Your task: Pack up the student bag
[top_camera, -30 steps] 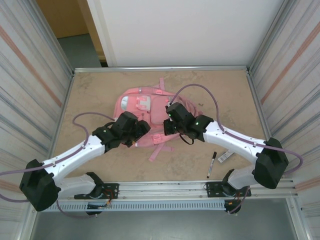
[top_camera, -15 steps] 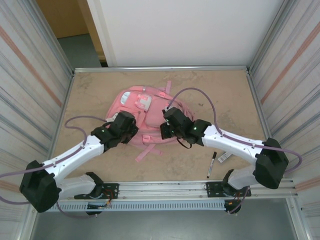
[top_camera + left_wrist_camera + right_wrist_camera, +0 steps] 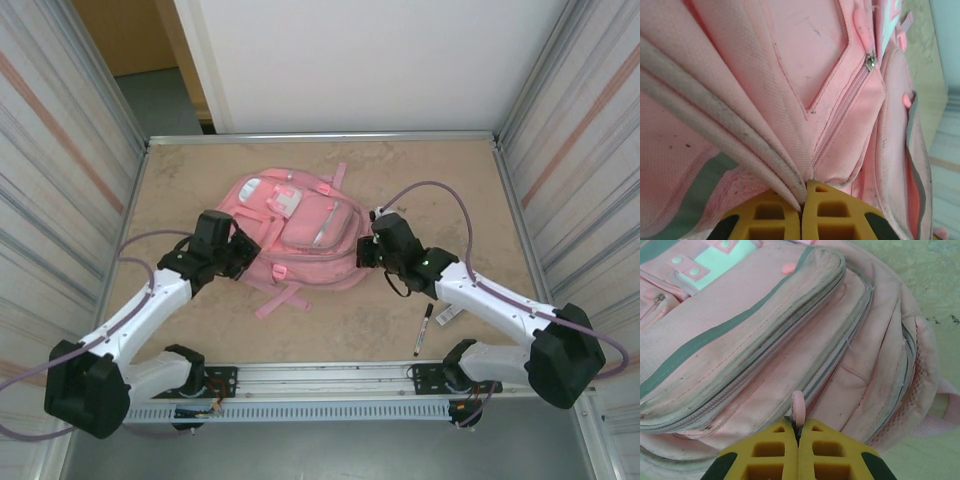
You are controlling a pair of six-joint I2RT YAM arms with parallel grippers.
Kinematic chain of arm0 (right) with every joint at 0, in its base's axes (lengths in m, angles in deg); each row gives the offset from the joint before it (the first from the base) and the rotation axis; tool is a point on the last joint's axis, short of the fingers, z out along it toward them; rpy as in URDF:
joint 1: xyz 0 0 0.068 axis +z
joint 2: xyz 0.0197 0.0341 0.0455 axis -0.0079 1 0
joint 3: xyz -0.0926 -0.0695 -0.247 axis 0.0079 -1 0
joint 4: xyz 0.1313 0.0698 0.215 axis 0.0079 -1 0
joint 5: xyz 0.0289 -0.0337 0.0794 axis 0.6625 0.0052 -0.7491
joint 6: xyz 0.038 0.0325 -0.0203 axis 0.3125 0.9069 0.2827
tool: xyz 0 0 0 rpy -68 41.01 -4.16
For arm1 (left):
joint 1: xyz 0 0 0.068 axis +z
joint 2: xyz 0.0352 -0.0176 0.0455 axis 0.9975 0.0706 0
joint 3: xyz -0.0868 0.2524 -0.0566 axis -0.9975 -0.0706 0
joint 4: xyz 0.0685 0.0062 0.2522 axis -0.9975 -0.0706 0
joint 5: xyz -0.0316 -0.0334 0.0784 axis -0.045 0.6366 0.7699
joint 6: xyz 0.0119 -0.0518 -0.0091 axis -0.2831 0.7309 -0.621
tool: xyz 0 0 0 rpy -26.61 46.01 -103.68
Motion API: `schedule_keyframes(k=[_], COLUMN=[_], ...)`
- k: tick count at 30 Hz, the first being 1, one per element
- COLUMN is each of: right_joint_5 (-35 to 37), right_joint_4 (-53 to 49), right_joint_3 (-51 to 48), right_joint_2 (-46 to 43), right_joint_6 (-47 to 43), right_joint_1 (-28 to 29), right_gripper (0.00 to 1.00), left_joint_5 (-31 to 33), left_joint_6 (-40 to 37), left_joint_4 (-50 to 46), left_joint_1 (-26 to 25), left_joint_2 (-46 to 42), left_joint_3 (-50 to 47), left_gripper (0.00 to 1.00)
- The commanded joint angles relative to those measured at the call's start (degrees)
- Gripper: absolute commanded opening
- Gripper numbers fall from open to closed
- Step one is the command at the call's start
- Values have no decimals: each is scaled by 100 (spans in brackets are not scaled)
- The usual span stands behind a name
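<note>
student bag: pink backpack, front pockets up, mid-table, slightly far
left gripper: jaws pinched on a fabric fold at the bag's left edge
right gripper: jaws clamped on pink zipper pull, bag's right side
marker: near right, apart from bag

Your right gripper sits at bottom centre, yellow fingertips pressed together on a small pink zip pull that sticks up between them. You're looking across the student bag: pink fabric, grey-green trim along the front pocket, a pale patch with pink studs top left. Bare beige table shows top right, and a pink strap runs off the right edge.
</note>
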Motion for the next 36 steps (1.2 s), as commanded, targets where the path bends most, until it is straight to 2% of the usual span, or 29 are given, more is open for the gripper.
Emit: schedule_keyframes(k=[1,3,7,9,12,15,16,17,18,20,22,24,28,31,33,36], right_joint_5=[765,469,-661,-970,-959,-360,-151,-39,-89,-406,-845,-1341,-1653,-1332,-1353,-1329], right_joint_4=[-493,-428,-678,-721,-603,-896,-977,-1019,-1020,-1099,-1199,-1156,-1652,-1639,-1592,-1583], right_joint_3=[-84,4,570,825,1111,1506,1560,1535,1479,1388,1275,1110,1417,1649,1876,2147], right_joint_2=[-330,-372,-146,2,305,699,771,852,900,967,1004,1024,1383,1735,2035,2347], right_joint_6=[-438,-640,-793,-841,-1097,-1088,-989,-855,-789,-792,-939,-1237,-1953,-2130,-2053,-1754], right_joint_1=[-489,-516,-465,-183,423,833,848,810,738,510,208,-149,-589,-607,-660,-679], right_gripper=[0,0,0,0,0,0,7,16,20,29,39,46,47,47,47,47], left_joint_5=[-277,-541,-312,-582,-946,-1004,-1004,-990,-980,-946,-966,-784,-311,176,516,422], left_joint_6=[-1213,-1750,-2240,-2442,-2972,-2873,-2786,-2710,-2685,-2684,-2830,-3005,-2895,-2252,-1706,-1089], left_joint_4=[-401,-708,-863,-847,-935,-1044,-1044,-1033,-1020,-1151,-1380,-1745,-2150,-2075,-1636,-1195], left_joint_1=[588,863,1244,1466,1492,1450,1450,1456,1460,1493,1489,1361,602,-263,-731,-921], left_joint_2=[411,772,1327,1818,2597,2868,2843,2780,2711,2543,2330,2027,1410,1179,1144,1292], left_joint_3=[450,818,1307,1763,2629,2935,2892,2812,2698,2540,2461,2414,2193,1947,1670,1361], left_gripper=[0,0,0,0,0,0,3,17,30,42,46,48,49,49,49,49])
